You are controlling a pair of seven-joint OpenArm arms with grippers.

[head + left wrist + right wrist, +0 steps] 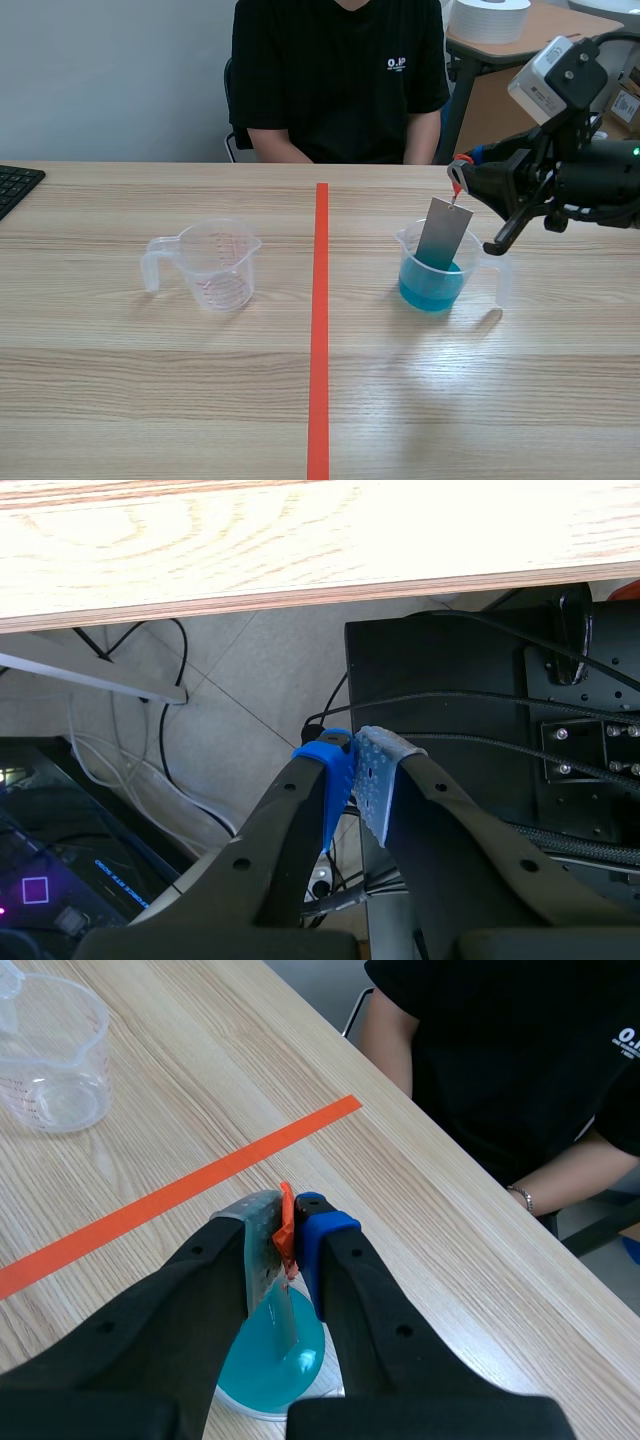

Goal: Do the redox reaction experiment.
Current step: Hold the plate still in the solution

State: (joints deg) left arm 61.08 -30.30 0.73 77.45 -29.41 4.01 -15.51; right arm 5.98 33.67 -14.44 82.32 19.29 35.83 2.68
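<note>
**Operator:** Currently, which step is in hand, and where is the metal strip?

**Technician:** Judged from the layout, it is the immersion step. The metal strip (444,232) stands tilted in the blue-liquid cup (408,280), with its lower end submerged and its upper end above the rim. The right hand (462,180) is clamped on the strip's top, at its orange-red tab (286,1225).

**Operator:** What does the next move call for?

**Technician:** Probably holding the strip steady in the liquid, or lifting it straight up clear of the rim. A sideways pull could tip the cup.

**Operator:** And the other equipment?

**Technician:** The empty clear cup (217,268) stands on the bench (200,390), well apart from the blue-liquid cup and across the tape line (319,330) from it. The left hand (358,755) hangs below the bench edge, fingers closed together on nothing.

**Operator:** Is any writing legible?

**Technician:** The empty cup carries printed graduations, too small to read. The person (340,70) seated beyond the blue-liquid cup wears a black shirt with a small white print (397,65). It starts with "O"; the remainder is illegible.
</note>
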